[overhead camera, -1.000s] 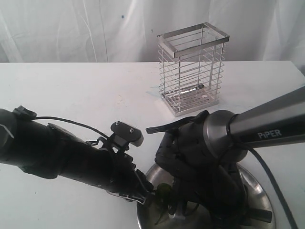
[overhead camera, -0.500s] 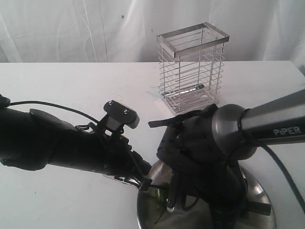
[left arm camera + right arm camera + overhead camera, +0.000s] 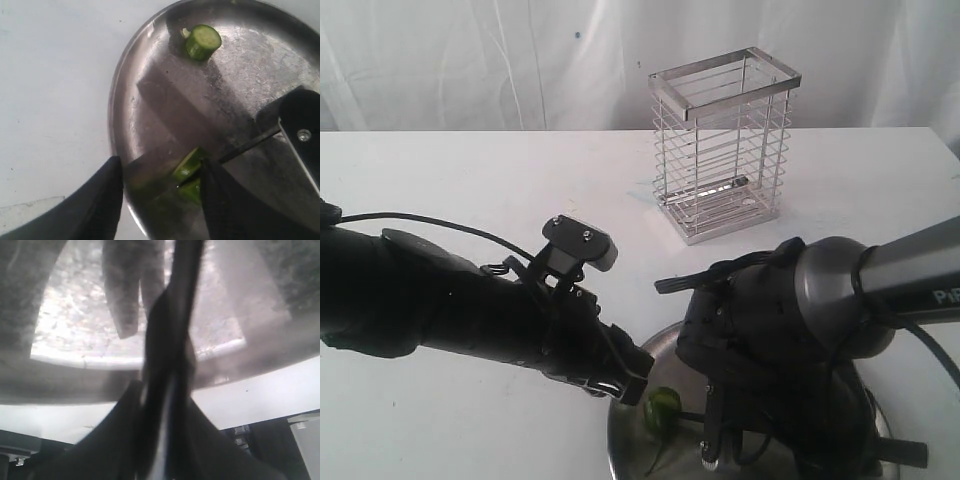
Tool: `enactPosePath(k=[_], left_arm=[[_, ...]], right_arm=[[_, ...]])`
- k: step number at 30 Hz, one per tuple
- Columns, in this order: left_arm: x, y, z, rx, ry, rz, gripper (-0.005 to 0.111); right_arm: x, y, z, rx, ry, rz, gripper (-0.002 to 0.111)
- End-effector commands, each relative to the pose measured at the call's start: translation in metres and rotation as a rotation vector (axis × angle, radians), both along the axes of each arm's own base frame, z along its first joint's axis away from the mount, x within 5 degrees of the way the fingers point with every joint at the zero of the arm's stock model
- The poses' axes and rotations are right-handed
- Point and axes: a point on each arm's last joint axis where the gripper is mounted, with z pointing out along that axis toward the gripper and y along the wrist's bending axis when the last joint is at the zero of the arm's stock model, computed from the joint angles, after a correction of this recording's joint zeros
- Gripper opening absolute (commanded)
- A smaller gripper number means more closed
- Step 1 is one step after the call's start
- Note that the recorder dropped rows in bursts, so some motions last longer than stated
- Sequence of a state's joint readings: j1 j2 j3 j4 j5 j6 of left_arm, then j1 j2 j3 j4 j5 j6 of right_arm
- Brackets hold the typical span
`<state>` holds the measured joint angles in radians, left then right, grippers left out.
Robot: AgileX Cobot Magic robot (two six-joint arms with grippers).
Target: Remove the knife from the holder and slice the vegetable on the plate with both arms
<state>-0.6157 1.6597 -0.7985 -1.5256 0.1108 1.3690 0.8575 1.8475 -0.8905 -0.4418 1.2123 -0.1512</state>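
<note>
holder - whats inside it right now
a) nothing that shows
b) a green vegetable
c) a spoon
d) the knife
a: through the wire bars of the holder only its own base shows, while the knife is down over the plate, its handle gripped in the right gripper, next to the cut vegetable.
</note>
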Motion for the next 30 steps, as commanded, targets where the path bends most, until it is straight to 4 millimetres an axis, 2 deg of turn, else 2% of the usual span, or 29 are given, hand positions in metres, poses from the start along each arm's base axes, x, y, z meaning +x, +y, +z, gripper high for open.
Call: enactPosePath(k=[1, 22, 30], left_arm=[[-0.005, -0.002, 0.002, -0.036, 0.025, -0.010, 0.052], [-0.013, -0.008, 0.005, -0.100, 0.071, -0.089, 0.052], [-0.012, -0.006, -0.019, -0.051, 0.134, -0.060, 0.052]], right_arm=[[0.000, -0.002, 0.003, -0.011, -0.015, 0.015, 0.000], [0.005, -0.004, -0.003, -0.066, -0.049, 0.042, 0.000], [0.006, -0.004, -0.003, -0.067, -0.049, 0.044, 0.000]])
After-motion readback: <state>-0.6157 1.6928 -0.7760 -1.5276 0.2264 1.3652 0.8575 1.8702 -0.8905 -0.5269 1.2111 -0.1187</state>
